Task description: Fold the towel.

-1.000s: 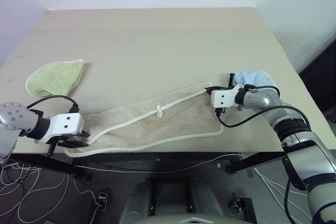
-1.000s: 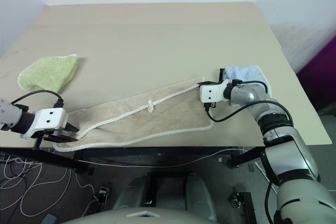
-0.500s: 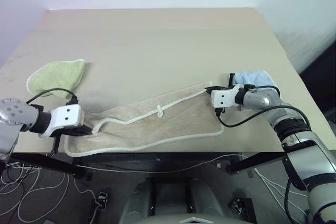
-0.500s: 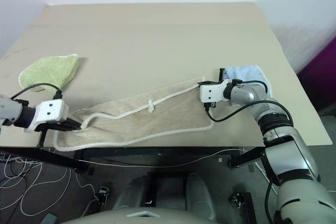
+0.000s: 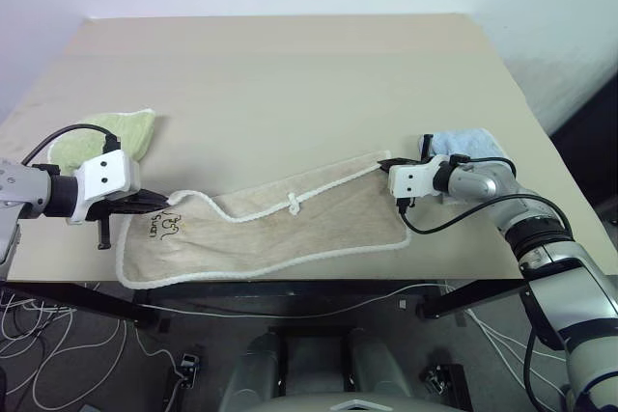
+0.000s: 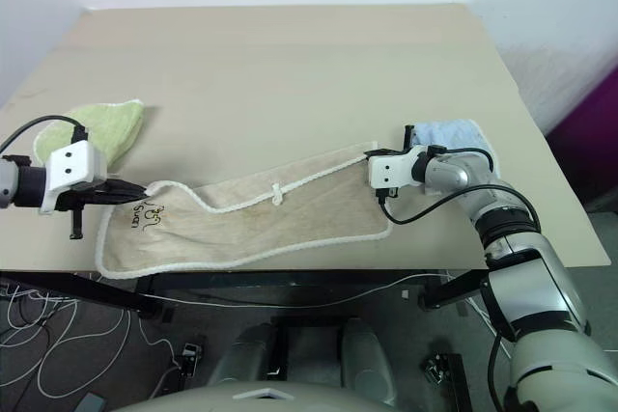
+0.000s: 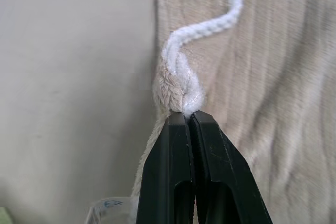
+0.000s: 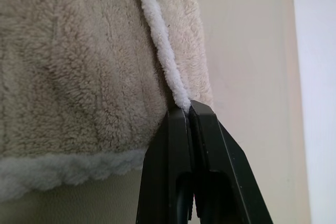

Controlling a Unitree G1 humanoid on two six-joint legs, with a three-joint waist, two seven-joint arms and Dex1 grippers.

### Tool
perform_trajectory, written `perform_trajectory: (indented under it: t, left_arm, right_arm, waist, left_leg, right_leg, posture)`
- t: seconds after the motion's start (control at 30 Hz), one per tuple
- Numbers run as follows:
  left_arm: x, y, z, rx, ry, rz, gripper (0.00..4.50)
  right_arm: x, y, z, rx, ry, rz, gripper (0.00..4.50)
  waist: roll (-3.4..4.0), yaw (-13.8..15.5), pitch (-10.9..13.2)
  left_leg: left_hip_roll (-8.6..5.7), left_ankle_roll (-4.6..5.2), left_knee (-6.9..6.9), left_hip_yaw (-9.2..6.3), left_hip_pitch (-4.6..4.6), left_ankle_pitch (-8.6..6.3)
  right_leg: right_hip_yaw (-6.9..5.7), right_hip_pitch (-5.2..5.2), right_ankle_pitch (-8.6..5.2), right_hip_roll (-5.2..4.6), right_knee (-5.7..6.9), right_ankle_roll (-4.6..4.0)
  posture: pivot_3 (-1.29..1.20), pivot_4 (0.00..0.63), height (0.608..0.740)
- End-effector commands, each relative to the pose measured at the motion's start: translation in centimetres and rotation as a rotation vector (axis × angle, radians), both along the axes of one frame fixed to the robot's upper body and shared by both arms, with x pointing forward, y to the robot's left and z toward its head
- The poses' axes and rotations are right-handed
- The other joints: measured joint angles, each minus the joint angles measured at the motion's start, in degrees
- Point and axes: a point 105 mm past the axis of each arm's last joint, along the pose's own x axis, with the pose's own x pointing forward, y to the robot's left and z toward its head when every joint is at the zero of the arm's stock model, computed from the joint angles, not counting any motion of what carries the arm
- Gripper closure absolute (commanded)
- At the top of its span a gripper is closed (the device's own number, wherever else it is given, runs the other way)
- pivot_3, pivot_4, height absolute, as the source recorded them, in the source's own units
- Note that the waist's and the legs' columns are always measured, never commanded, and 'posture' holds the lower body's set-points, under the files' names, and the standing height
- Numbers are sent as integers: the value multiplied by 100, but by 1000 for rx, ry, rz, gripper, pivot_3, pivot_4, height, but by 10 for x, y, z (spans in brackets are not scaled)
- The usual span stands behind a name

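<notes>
Your left pincer (image 5: 154, 203) is clenched on the corded edge of the towel (image 5: 290, 229) at its left end, with a small bunch of white cord and beige pile pinched right at the fingertips (image 7: 185, 121); your right pincer (image 5: 388, 163) is clenched on the far right corner, the cord running straight into its closed tips. Between the two the towel lies long and narrow on the surface (image 5: 290, 84), near its front edge, with the layer under the left pincer raised so the embroidered mark (image 5: 166, 226) shows just beneath and beside that pincer. The small white loop (image 5: 293, 204) sits on the upper cord roughly midway between your two pincers. Expect the towel to handle as soft, light and floppy: it probably sags and drags wherever it is unsupported, and the thick terry likely clings to itself, not sliding (handy for holding a fold, less so for smoothing one). The corded edging looks like the best place to hold, since it gives the tips a firm ridge to bite on, whereas plain pile could slip out. Grips at corners should keep the edge taut between them; a hold in mid-edge would likely let the ends droop. A light-green cloth (image 5: 101, 137) lies just beyond the left pincer and a light-blue cloth (image 5: 468, 143) just behind the right one, so mind that neither gets swept along as you carry the edge over.
</notes>
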Motion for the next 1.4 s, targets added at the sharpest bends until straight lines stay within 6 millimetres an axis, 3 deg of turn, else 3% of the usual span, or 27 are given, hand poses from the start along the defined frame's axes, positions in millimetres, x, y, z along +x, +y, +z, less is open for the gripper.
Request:
perform_trajectory:
  t: [0.03, 0.13, 0.4, 0.7, 1.1, 1.3, 1.4]
  left_arm:
    - [14, 2, 34, -64, -170, 37, 4469]
    - [18, -1, 47, -140, -203, 43, 4469]
    - [18, -2, 49, -161, -213, 47, 4469]
    - [36, 16, 80, -262, -389, 171, 4469]
    - [83, 32, 139, -480, -641, 356, 4469]
    - [77, 40, 158, -520, -691, 339, 4469]
    - [66, 41, 147, -506, -652, 299, 4469]
  right_arm:
    - [4, 0, 18, 20, -47, 1, 4500]
    - [4, 0, 19, 27, -43, 2, 4500]
    - [7, -2, 31, 58, -67, -11, 4500]
    - [19, -23, 111, 120, -222, -78, 4500]
    - [20, -52, 210, 214, -413, -179, 4500]
    - [1, -61, 243, 284, -456, -153, 4500]
    - [-9, -58, 233, 317, -380, -105, 4500]
  waist:
    - [0, 12, 0]
    - [-1, 7, 0]
    - [0, -10, 0]
    - [2, 19, 1]
    - [1, 0, 0]
    - [2, 0, 1]
    - [1, -11, 0]
  left_leg:
    - [0, 0, 1, 0, 0, 0]
    - [-1, 0, 3, 0, -1, 0]
    - [1, -1, 2, 1, 0, 0]
    - [-1, -1, 5, 0, -1, 0]
    - [-2, -2, 5, 3, -6, 1]
    - [-5, -1, 6, 5, -9, 1]
    - [-3, -1, 5, 4, -11, 1]
  right_leg:
    - [0, 0, 0, 0, 0, 0]
    - [-1, 1, 0, -1, 0, 0]
    - [1, -2, 0, 2, 2, 0]
    - [0, -1, 0, -2, 1, 0]
    - [0, -11, 1, -2, 6, 1]
    - [1, -11, 1, -6, 4, 2]
    - [1, -12, 1, -5, 4, 2]
  posture:
    - [0, 150, 740]
    - [0, 150, 740]
    - [0, 150, 740]
    - [0, 150, 740]
    - [0, 150, 740]
    - [0, 150, 740]
    - [0, 150, 740]
